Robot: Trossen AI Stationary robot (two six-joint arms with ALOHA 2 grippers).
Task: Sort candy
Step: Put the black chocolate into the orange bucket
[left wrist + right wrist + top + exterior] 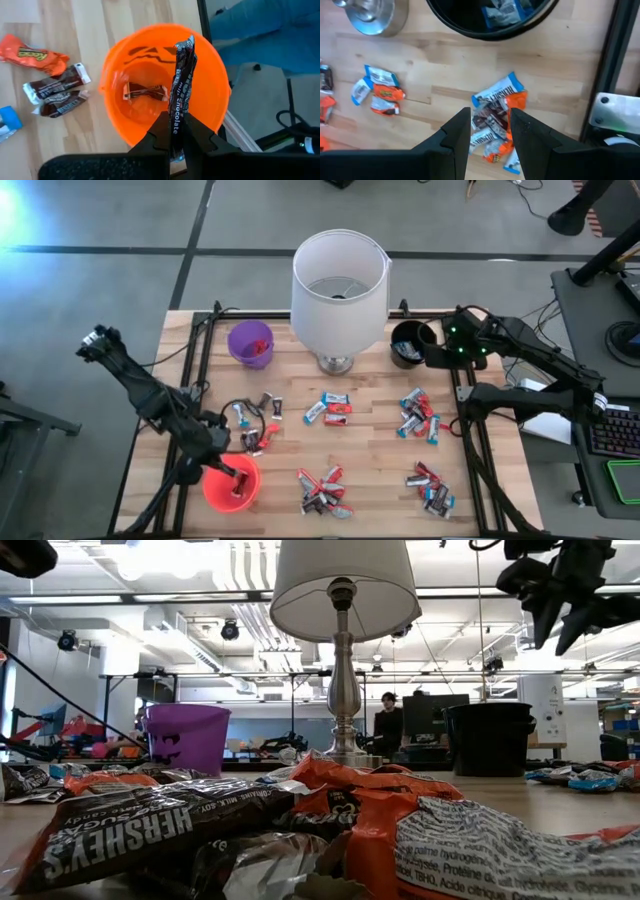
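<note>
Dark bar (181, 90): pinched upright in left gripper (175, 131) fingers above orange cup (210, 105). Right gripper (491, 131): fingers parted, empty, beside black cup (408, 343). Risk: bar may be tipped outside the orange cup's rim on release.

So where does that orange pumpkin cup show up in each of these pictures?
High view: orange cup at the table's bottom left, under the left gripper.
Low view: not visible.
Left wrist view: centre, below the dark candy bar the gripper holds.
Right wrist view: not in it.
Shared landmark: the bar already lying inside the cup.
</note>
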